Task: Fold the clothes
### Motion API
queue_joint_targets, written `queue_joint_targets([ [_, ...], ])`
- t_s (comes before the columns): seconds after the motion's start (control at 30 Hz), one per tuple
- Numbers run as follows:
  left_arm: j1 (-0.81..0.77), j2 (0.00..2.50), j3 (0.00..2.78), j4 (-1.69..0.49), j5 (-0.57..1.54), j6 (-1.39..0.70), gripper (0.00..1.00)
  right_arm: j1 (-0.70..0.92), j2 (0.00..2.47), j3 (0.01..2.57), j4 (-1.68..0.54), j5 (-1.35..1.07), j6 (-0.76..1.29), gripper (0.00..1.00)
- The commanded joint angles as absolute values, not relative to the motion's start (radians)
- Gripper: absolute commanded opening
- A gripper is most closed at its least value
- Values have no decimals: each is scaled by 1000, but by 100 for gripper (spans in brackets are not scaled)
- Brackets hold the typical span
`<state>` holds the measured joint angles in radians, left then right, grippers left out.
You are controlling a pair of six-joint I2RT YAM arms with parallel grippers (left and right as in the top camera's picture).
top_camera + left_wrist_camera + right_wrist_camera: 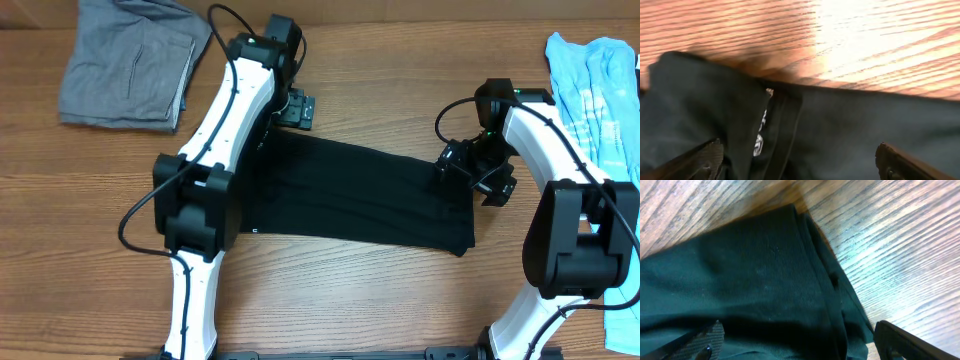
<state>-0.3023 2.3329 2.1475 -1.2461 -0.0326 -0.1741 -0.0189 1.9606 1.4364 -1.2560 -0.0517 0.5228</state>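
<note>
Black soft-fabric short-sleeved T-shirt [360, 195] lies across the middle of the brown wood-grain table [380, 300], laid out as a long narrow band running from upper left to lower right, so I judge the lengthwise folds are done and the crosswise fold is the step in hand. My left gripper [800, 165] hangs over the band's upper-left end with its two fingers spread wide and nothing between them. Its wrist camera shows a small white round logo [758, 145] beside a fold line in the cloth. My right gripper [800, 342] sits over the opposite end, near the band's far corner, its fingers likewise spread and empty, with bare wood just beyond the hem. The left fingertips are clear of the fabric; from here I cannot tell whether the right set touches it. The next move, as I read it, calls for lowering onto one end, pinching all the stacked layers together – not just the top one – and carrying that end over toward the other without dragging the band askew. Counting what I have: one black T-shirt, one grey folded garment [125, 65] at the far-left corner, one light blue printed shirt [600, 80] at the right edge – both well apart from the work – plus two arms, two grippers and one logo in sight.
</note>
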Motion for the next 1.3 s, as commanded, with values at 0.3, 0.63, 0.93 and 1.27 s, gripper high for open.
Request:
queue_joint_targets([
  [0.3, -313, 2368, 2130, -1240, -74, -73, 85, -17, 1930, 1420, -1243, -47, 520, 100],
  [0.63, -334, 2368, 2064, -1213, -78, -63, 83, -17, 1930, 1420, -1239, -47, 519, 100],
  [0.93, -334, 2368, 2027, -1167, -96, -64, 64, -17, 1930, 1420, -1239, -47, 482, 100],
  [1.27, -332, 2368, 2023, -1177, -136, -63, 58, -17, 1930, 1420, -1238, -47, 482, 100],
])
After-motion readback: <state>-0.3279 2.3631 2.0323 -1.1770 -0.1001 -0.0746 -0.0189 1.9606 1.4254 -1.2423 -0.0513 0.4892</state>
